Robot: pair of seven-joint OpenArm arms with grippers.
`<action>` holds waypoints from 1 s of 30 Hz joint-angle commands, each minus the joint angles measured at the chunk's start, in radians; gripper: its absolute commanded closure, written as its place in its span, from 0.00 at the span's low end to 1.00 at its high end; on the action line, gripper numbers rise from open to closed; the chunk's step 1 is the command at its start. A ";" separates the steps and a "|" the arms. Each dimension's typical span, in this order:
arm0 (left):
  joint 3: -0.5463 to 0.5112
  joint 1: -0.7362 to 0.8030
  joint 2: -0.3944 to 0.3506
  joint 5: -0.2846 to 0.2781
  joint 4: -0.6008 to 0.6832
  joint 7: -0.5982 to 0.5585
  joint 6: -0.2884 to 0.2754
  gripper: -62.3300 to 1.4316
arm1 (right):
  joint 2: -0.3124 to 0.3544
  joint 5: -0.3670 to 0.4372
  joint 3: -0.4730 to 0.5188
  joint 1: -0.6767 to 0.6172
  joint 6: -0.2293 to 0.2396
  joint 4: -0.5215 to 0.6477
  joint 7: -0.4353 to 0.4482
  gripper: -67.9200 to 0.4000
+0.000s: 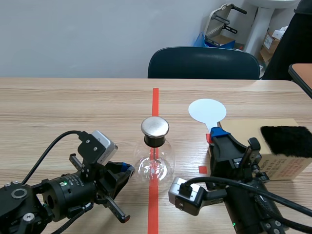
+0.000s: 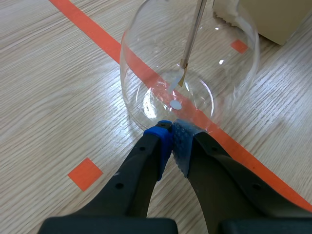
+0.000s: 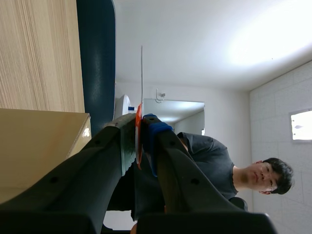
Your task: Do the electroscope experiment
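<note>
The electroscope (image 1: 155,157) stood at the middle of the scene view, on the orange-red tape line (image 1: 155,100) that ran up the desk (image 1: 58,107). It was a clear round glass flask with a dark stopper and a polished metal cap (image 1: 155,127). The left wrist view showed a thin rod (image 2: 193,34) coming down inside the glass to a small pale leaf (image 2: 179,82) near the bottom.

The left gripper (image 1: 127,170) lay low at the lower left, its fingers (image 2: 158,146) pressed together on nothing. Their tips were right at the foot of the flask, touching it or nearly so. I took that as steadying or pointing, not a grip.

The right gripper (image 1: 217,136), at the lower right, had its fingers clamped on the handle of a white disc paddle (image 1: 207,110). It held the paddle out flat with the disc just right of centre, near the metal cap but apart from it. From that wrist the paddle (image 3: 141,87) showed only as a thin edge. It seemed poised to be charged or carried to the cap.

To the right of it, black fur (image 1: 286,140) lay on a cardboard box (image 1: 243,129), probably for rubbing the paddle.
</note>
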 commanded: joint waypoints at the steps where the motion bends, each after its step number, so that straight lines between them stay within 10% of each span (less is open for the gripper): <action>1: 0.000 -0.005 0.005 -0.010 0.018 -0.013 -0.003 0.95 | 0.005 -0.004 0.003 0.006 -0.061 0.023 -0.007 0.97; 30: 0.000 -0.005 0.005 -0.013 0.018 -0.036 -0.011 0.95 | 0.006 -0.004 0.003 0.006 -0.061 0.023 -0.008 0.97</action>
